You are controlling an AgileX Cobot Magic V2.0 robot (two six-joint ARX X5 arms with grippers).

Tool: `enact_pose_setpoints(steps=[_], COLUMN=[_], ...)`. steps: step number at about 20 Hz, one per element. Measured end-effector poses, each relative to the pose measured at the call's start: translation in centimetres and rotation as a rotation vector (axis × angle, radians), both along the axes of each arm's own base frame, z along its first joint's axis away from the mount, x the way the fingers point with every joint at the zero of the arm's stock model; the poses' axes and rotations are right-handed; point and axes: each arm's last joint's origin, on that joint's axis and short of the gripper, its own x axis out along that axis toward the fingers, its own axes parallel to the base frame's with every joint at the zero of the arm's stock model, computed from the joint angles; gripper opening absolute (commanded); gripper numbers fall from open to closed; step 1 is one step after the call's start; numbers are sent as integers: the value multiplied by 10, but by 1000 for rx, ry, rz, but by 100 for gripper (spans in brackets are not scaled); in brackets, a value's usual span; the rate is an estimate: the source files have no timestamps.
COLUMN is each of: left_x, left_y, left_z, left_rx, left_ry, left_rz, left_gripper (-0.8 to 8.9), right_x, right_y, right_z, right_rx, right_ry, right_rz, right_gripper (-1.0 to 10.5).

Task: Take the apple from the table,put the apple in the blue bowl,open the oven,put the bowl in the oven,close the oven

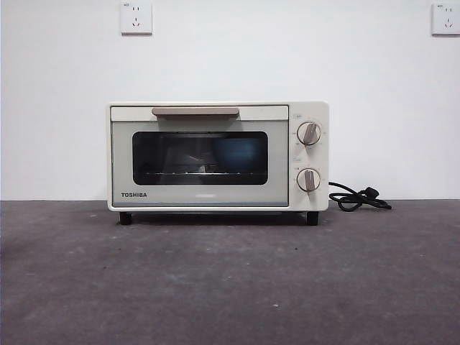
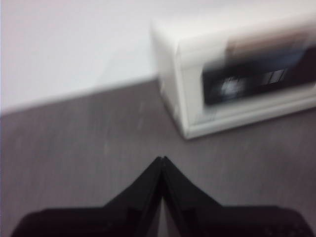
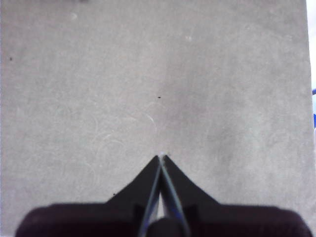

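Note:
The cream-white oven (image 1: pixel 215 195) stands at the back of the table (image 1: pixel 230 287) with its dark glass door shut and its beige handle (image 1: pixel 195 111) up. A light-blue shape behind the glass looks like the blue bowl (image 1: pixel 241 154). The apple is hidden. No arm appears in the front view. My left gripper (image 2: pixel 162 159) is shut and empty above the table, off the oven's (image 2: pixel 232 74) front corner; this view is blurred. My right gripper (image 3: pixel 161 157) is shut and empty over bare table (image 3: pixel 148 74).
Two knobs (image 1: pixel 309 133) sit on the oven's right panel. A black cord (image 1: pixel 356 198) lies coiled on the table to the oven's right. A white wall with two sockets (image 1: pixel 136 17) stands behind.

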Motion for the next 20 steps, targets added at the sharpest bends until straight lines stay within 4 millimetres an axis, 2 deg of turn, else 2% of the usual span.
enact_pose_setpoints(steps=[1, 3, 7, 9, 11, 20], left_x=[-5, -13, -22, -24, -27, -29], left_y=[1, 3, 3, 4, 5, 5], left_z=[-19, -43, -56, -70, -74, -71], left_rx=[2, 4, -13, -38, -48, -48], left_ry=[23, 21, -64, -23, 12, -26], left_rz=[28, 55, 81, 123, 144, 149], left_gripper=[-4, -4, -4, -4, -4, -4], right_x=[2, 6, 11, 12, 12, 12], right_y=[1, 4, 6, 7, 7, 7], right_z=[-1, -3, -5, -6, -6, -6], right_rx=[-5, -13, -22, -24, -24, -24], right_ry=[9, 23, 39, 41, 42, 42], right_rz=[0, 0, 0, 0, 0, 0], right_gripper=[1, 1, 1, 1, 1, 1])
